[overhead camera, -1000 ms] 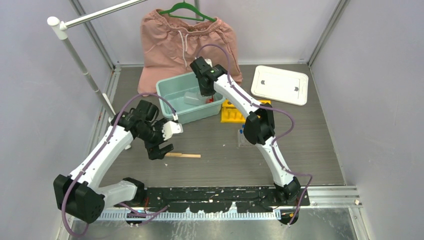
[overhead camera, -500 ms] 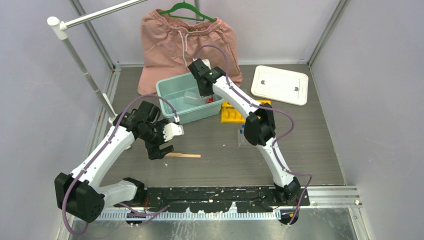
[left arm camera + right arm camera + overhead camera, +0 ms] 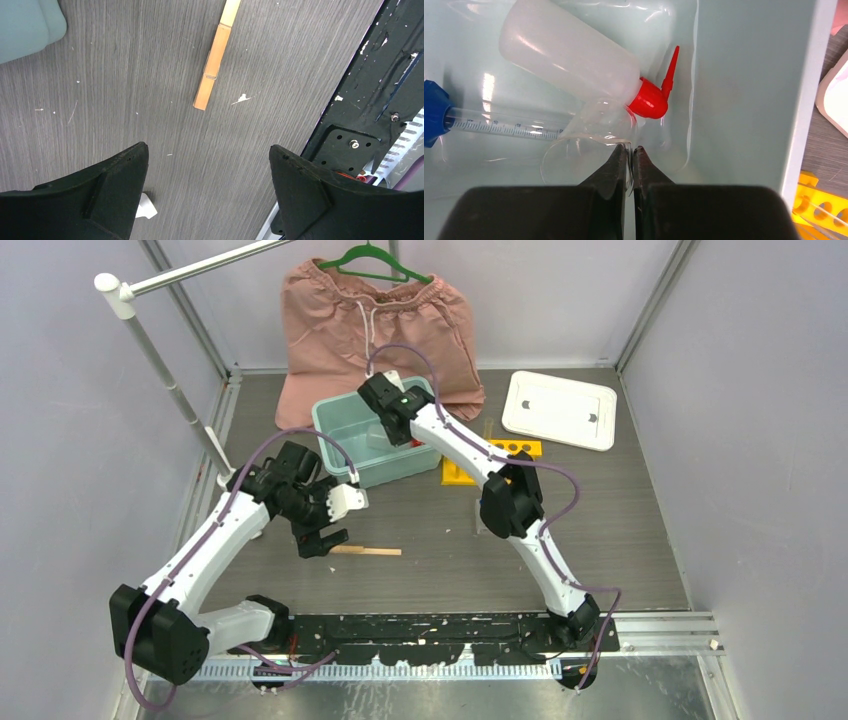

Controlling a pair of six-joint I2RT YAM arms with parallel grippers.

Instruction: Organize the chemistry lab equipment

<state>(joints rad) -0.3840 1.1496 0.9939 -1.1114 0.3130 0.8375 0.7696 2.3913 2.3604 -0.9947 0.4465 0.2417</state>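
Observation:
Inside the teal bin [image 3: 744, 90] my right gripper [image 3: 630, 150] is shut on the rim of the tiny clear beaker [image 3: 594, 132]. Beyond the beaker lie the white red-nozzled squeeze bottle [image 3: 569, 55] and a clear blue-capped tube [image 3: 499, 125]. In the top view the right gripper [image 3: 383, 412] hangs over the bin [image 3: 345, 435]. My left gripper [image 3: 207, 150] stands open above bare table, empty. The wooden stick [image 3: 216, 60] lies flat just ahead of it, and in the top view the stick [image 3: 368, 551] sits right of the left gripper [image 3: 322, 540]. The yellow rack [image 3: 510, 450] and clear rack [image 3: 482, 515] sit right of the bin.
The white lid [image 3: 558, 410] lies at the back right. Pink shorts [image 3: 340, 330] on a green hanger hang behind the bin. A white pole [image 3: 165, 370] slants along the left side. The end of the white pole's foot lies by my left finger; the black base plate [image 3: 370, 100] borders the near edge.
My right arm has shifted slightly over the bin, its gripper staying shut. The left arm and the wooden stick have stayed where they were.

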